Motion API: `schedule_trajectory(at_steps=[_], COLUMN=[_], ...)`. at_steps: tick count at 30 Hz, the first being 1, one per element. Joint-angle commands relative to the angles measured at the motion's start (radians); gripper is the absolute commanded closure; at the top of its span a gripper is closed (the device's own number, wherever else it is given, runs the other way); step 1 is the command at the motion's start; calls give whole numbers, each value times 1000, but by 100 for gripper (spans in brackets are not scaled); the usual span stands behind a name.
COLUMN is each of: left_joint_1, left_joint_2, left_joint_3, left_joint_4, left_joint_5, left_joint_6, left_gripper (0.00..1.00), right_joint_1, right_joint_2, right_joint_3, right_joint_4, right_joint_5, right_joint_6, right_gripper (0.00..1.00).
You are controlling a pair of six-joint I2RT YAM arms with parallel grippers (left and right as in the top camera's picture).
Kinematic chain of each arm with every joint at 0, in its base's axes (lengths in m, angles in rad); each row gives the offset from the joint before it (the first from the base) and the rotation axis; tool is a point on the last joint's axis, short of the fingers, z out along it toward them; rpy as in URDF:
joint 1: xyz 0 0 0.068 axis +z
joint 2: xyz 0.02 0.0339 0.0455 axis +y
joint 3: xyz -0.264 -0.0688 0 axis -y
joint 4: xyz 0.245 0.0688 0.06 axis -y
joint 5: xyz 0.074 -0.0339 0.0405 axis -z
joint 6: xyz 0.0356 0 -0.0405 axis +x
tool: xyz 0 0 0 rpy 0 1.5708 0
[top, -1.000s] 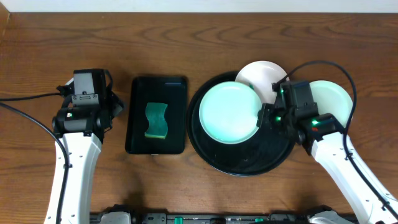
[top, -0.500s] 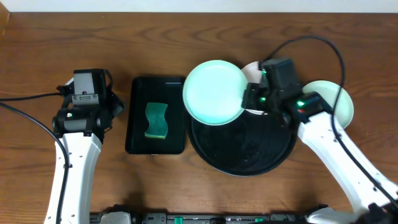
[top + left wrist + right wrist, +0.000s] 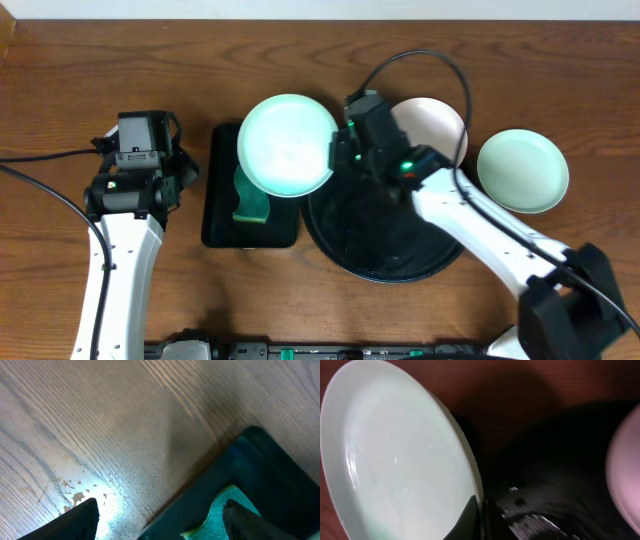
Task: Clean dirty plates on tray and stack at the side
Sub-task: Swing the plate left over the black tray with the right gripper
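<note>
Wood table [image 3: 60, 60] is carrying everything. Round black tray [image 3: 350, 230] is sitting center-right, with the rectangular black tray [image 3: 222, 215] lying just beside it on the left. Mint plate [image 3: 287, 145] is hanging over both trays' facing edges, with the right gripper [image 3: 481, 510] pinching its rim. White plate [image 3: 435, 125] is overlapping the round tray's far rim. Second mint plate [image 3: 522, 170] is resting on the table right of the round tray. Green sponge [image 3: 250, 205] is lying in the rectangular tray, partly under the held plate. Left gripper [image 3: 160, 520] is hovering spread wide and empty over the table beside the rectangular tray.
</note>
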Motion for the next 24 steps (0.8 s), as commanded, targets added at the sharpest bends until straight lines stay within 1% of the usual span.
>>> schedule_trajectory(at_steps=[1, 9, 17, 24], left_joint_1=[5, 5, 5, 5], left_joint_2=[-4, -4, -4, -4], left_joint_3=[-2, -2, -2, -2], left_joint_4=[-3, -3, -3, -3], left_joint_5=[-20, -20, -20, -20], left_joint_6=[-2, -1, -2, -2], left_gripper=[20, 20, 20, 20], right_joint_1=[52, 128, 150, 150], right_joint_2=[41, 112, 125, 125], right_joint_3=[22, 22, 22, 22], right_joint_4=[51, 178, 209, 238], right_joint_5=[106, 197, 305, 442], right_joint_6=[26, 25, 16, -35], right_gripper=[99, 99, 99, 99])
